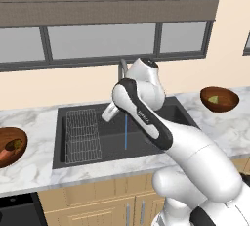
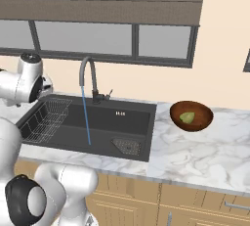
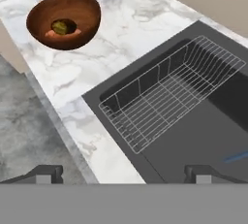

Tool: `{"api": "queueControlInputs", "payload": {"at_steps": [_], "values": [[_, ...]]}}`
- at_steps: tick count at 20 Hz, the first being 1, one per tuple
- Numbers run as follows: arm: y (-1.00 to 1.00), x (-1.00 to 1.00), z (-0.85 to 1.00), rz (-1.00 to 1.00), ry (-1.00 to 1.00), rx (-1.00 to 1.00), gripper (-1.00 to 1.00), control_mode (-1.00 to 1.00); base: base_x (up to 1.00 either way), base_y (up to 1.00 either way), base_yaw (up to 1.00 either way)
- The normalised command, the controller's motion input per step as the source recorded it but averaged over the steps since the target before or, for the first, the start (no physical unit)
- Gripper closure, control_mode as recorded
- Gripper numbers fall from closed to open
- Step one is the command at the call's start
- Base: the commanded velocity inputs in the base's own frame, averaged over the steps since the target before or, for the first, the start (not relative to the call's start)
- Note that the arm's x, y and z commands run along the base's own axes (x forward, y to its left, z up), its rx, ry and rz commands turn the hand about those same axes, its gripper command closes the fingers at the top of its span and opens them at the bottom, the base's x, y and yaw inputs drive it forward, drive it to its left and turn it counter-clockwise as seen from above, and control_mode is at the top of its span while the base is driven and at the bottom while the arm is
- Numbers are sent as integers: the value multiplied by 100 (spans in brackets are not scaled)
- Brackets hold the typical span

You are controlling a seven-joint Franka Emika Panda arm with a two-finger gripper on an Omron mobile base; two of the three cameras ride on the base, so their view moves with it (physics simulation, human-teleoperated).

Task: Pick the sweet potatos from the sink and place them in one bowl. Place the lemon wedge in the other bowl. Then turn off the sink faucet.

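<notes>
**Faucet still running, both bowls filled**

Marble table (image 2: 195, 156) surrounds the black sink (image 2: 112, 122) beneath a window with a lowered blind. We see the left bowl (image 3: 64, 20) holding the orange-red sweet potato (image 3: 57, 34) with a darker piece above it, probably the second tuber, and the right bowl (image 2: 191, 115) holding the lemon wedge (image 2: 186, 117). Only the wire rack (image 3: 169, 92) and the drain grate (image 2: 127, 146) occupy the basin, so we judge the sorting done. Water (image 2: 86, 117) falls in a thin blue stream from the gooseneck faucet (image 2: 87, 76). Our end effector (image 3: 123, 173) hangs released and empty over the sink's left front edge, fingers spread wide. The faucet lever (image 2: 108, 93) lies toward the back wall, to the right of the end effector, sticking out sideways from the faucet base; the reach must cross the basin.
</notes>
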Motion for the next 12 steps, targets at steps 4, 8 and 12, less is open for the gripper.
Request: {"api": "queueControlInputs", "payload": {"at_steps": [4,8,12], "values": [[-91,0,34,-18,0,26,-100,-100,0,0,0],[-92,3,22,-27,12,23,-100,-100,0,0,0],[-88,18,13,-25,29,20,-100,-100,0,0,0]]}}
